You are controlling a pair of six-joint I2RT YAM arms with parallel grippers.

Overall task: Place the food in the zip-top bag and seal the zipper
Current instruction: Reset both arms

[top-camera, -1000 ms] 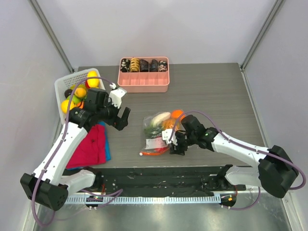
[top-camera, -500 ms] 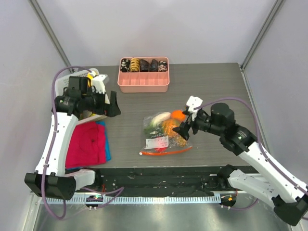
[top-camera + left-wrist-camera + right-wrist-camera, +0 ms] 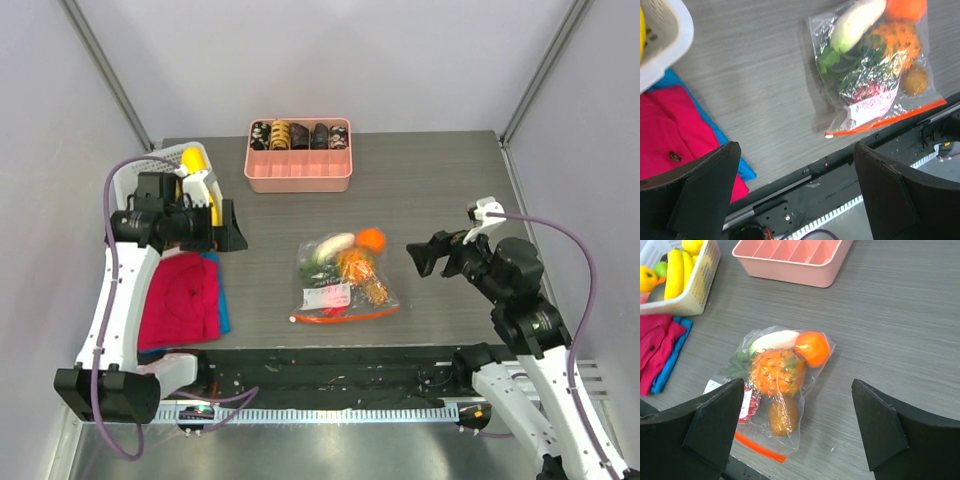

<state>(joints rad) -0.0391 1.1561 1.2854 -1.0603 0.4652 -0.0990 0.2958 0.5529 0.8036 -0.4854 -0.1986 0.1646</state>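
The clear zip-top bag (image 3: pixel 345 282) lies flat on the table's middle with the food inside: white radish (image 3: pixel 335 244), orange ball (image 3: pixel 371 238), pineapple (image 3: pixel 355 265), red fruit (image 3: pixel 326 297) and a brown fruit (image 3: pixel 375 293). The orange-red zipper (image 3: pixel 350 316) runs straight along the near edge, with the white slider (image 3: pixel 293 320) at its left end. My left gripper (image 3: pixel 228 228) is open and empty by the basket, well left of the bag. My right gripper (image 3: pixel 428 255) is open and empty, to the bag's right. The bag also shows in the left wrist view (image 3: pixel 875 75) and the right wrist view (image 3: pixel 777 385).
A pink divided tray (image 3: pixel 299 172) with small dark pieces stands at the back. A white basket (image 3: pixel 135 185) of toy fruit is at the left. A red cloth (image 3: pixel 185 300) over a blue one lies below it. The black rail (image 3: pixel 330 365) runs along the near edge.
The right arm has drawn back from the bag. The right gripper left the bag's right edge and swung right. The left gripper stayed by the basket. The bag stayed put.
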